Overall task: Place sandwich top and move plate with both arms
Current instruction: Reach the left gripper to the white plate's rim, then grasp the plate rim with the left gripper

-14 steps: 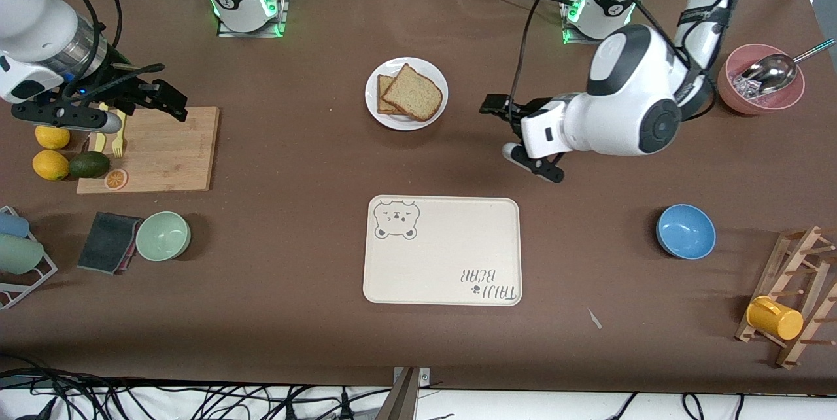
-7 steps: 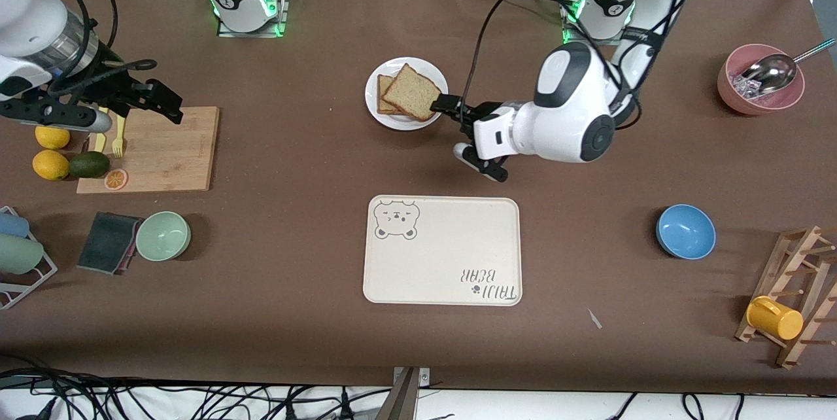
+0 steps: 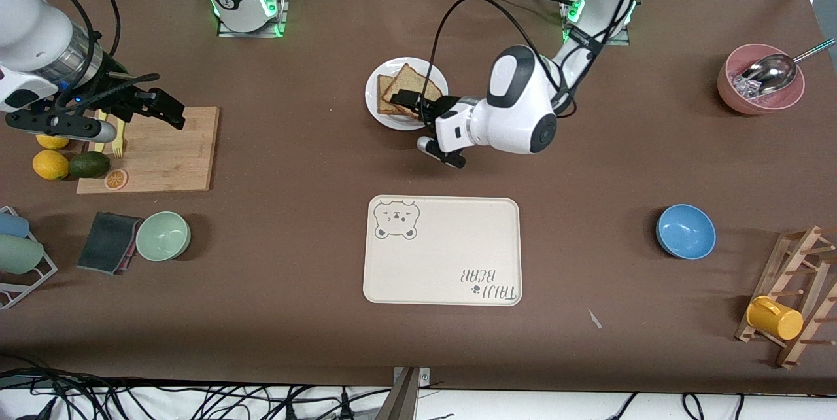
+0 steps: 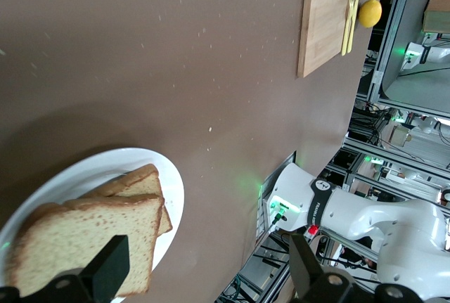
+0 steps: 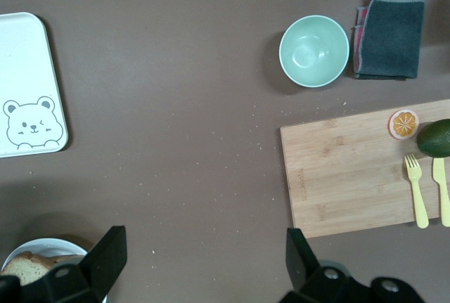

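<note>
With the bread slice (image 3: 412, 93) lying atop another slice on the plate (image 3: 375, 83), the left gripper (image 3: 424, 120), fingers wide and empty, is best lowered squarely at the plate's rim, while the right gripper (image 3: 108, 112), also wide, waits over the cutting board (image 3: 163, 158).

A small round plain white plate (image 3: 375, 94) sat on the brown surface (image 3: 294, 165), farther from the front camera than the cream bear tray (image 3: 442, 250). On it lay a light brown speckled bread slice with a darker crust (image 3: 410, 80), flat, stacked askew over a second slice (image 3: 385, 94) whose corner showed beneath. The left arm's open claw (image 3: 425, 123) reached over the plate's edge.
</note>
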